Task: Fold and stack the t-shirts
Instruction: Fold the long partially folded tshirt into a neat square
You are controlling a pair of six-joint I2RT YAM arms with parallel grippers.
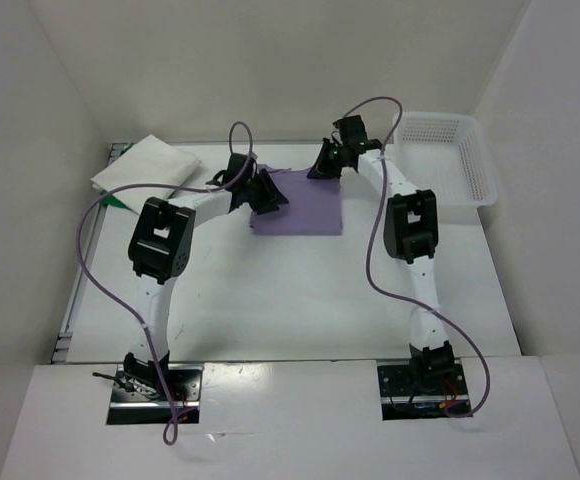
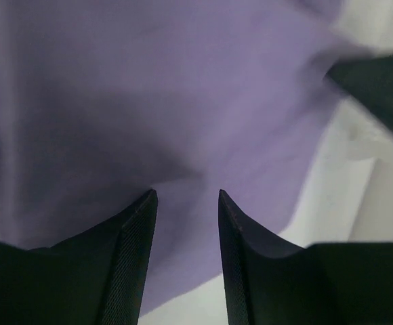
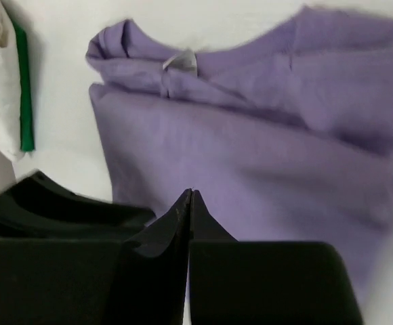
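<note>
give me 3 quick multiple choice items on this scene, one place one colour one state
1. Where is the basket? A far right of the table B far left C between the arm bases
2. What colour is the shirt lying mid-table? A green B purple C white
3. The right gripper has its jaws: A wide apart B shut C out of view
Answers: 1 A, it sits at the far right corner. 2 B, lavender cloth in every view. 3 B, its fingers meet in the right wrist view.
</note>
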